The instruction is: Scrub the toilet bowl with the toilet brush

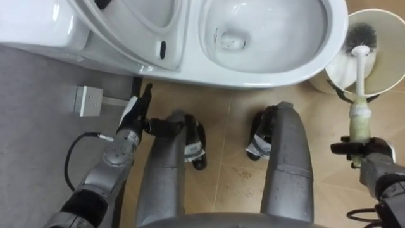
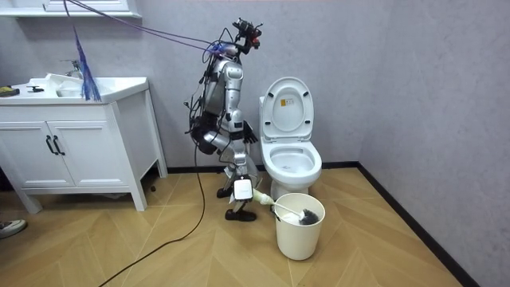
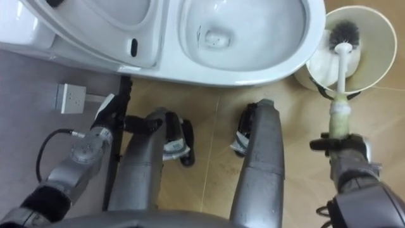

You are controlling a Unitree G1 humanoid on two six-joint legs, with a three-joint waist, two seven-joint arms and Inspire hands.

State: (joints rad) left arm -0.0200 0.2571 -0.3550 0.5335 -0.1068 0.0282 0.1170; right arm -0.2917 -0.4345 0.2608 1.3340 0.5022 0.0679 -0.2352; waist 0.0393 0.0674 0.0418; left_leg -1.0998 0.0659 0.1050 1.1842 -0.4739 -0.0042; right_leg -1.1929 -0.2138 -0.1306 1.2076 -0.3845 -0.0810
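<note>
Your right robot hand (image 1: 366, 153) gripping slim brush (image 1: 359, 73), bristles in round bucket (image 1: 387, 50) upper right, left robot hand (image 1: 135, 115) straight-fingered, empty.

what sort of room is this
Most likely a bathroom: a white ceramic toilet with its lid raised, a white vanity cabinet with a basin on top against the same wall, and a white-handled toilet brush with its dark bristles in a cream round bucket.

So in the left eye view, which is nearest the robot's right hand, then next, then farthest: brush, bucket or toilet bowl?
1. Brush, held in the right hand.
2. Bucket, just ahead, far right.
3. Toilet bowl, ahead and leftward.
</note>
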